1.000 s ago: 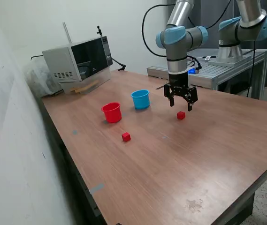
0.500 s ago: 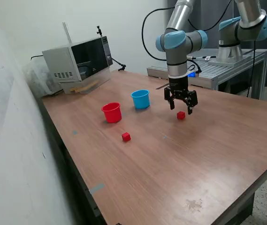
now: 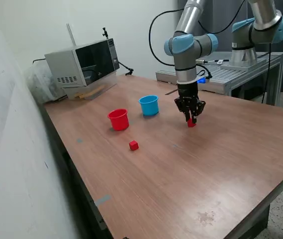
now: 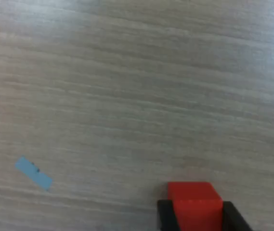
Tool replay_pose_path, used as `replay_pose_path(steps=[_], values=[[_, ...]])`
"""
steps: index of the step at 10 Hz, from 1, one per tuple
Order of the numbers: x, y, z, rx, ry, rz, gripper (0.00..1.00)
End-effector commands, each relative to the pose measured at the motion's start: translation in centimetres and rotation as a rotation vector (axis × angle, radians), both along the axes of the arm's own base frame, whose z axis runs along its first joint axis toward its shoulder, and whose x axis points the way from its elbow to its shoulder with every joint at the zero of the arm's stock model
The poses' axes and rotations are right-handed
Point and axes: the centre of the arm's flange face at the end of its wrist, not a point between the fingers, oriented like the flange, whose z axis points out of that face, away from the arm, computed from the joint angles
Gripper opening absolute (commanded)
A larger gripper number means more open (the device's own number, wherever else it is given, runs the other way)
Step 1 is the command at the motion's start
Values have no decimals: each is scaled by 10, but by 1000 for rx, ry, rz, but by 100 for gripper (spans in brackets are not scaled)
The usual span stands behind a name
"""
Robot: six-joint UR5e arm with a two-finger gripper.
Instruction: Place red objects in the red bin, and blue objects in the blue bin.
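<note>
A: Two red cubes visible in exterior view. First red cube (image 3: 191,123) on table (image 3: 221,164), between the fingertips of gripper (image 3: 191,119). Second red cube (image 3: 134,145) alone on bare wood, nearer the front edge, well apart from the gripper.

B: Gripper state?

A: Fingers drawn in, pinching the first red cube from two sides. Arm (image 3: 186,50) descending near-vertically onto it. Cube apparently touching the table surface; contact not fully resolvable.

B: Bins?

A: Red bin (image 3: 118,119) upright, open end up, toward the exterior view's left of the gripper. Blue bin (image 3: 149,105) upright, open end up, just beside the red bin, between it and the gripper. Contents of both not visible. Microwave (image 3: 84,63) at far corner of table.

B: Long axis of the cubes?

A: None discernible; sides roughly equal. Second cube turned with one corner toward the front edge. Heading of first cube masked by fingers.

B: Wrist view?

A: One red cube (image 4: 195,202) held at gripper (image 4: 195,217), flat face toward camera, edges square to the dark finger pads (image 4: 165,216) pressed against its two opposite sides. Wood grain of table (image 4: 127,86) beyond. Small blue tape patch (image 4: 33,173) on the wood, well apart from the cube, lying diagonal to the grain.
</note>
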Motion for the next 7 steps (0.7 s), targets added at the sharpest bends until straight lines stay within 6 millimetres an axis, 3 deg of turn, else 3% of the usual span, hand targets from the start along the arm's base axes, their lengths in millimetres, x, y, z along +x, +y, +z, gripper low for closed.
replay_pose_path(steps=[1,3,4,5,7], values=[[0,1,-2,-2,-3,12,0],[1,2,-1,1,-10,45,0],[1,7,9,2,4,39,0],[1,7,36,1,45,39,0],[14,7,108,-1,105,39,0]])
